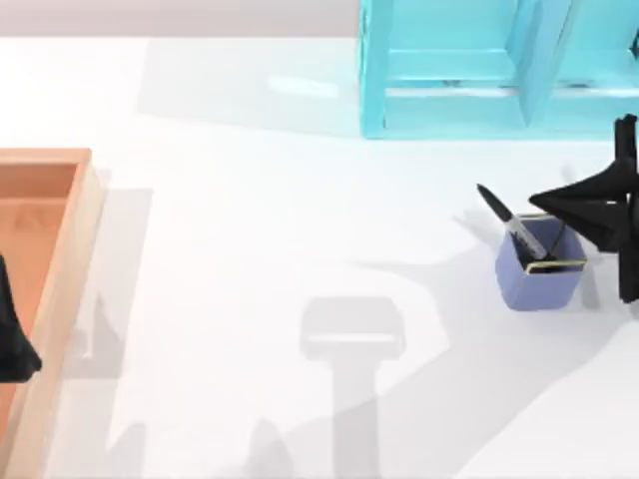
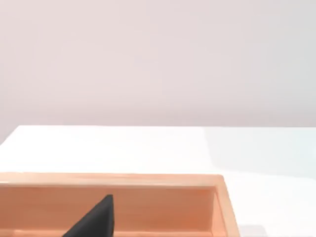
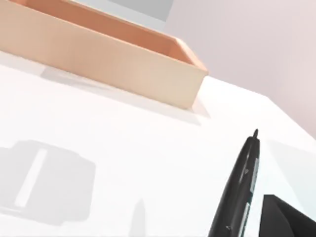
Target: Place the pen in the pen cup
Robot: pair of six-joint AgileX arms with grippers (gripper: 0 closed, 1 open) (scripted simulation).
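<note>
— Leaning in the pen cup [image 1: 539,274] at the table's right, the pen [image 1: 509,225] pokes out tilted.
— Right gripper [image 1: 559,205] beside it; grip unclear. Left gripper [image 1: 15,349] sits over the orange tray [image 1: 60,289].

No readable text

The pen [image 1: 514,228] carries small print on its white middle band, too fine to make out; nothing else bears lettering.

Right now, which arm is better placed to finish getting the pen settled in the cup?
Right. The right gripper is beside the pen cup, where the pen leans; the left gripper sits over the orange tray.
</note>
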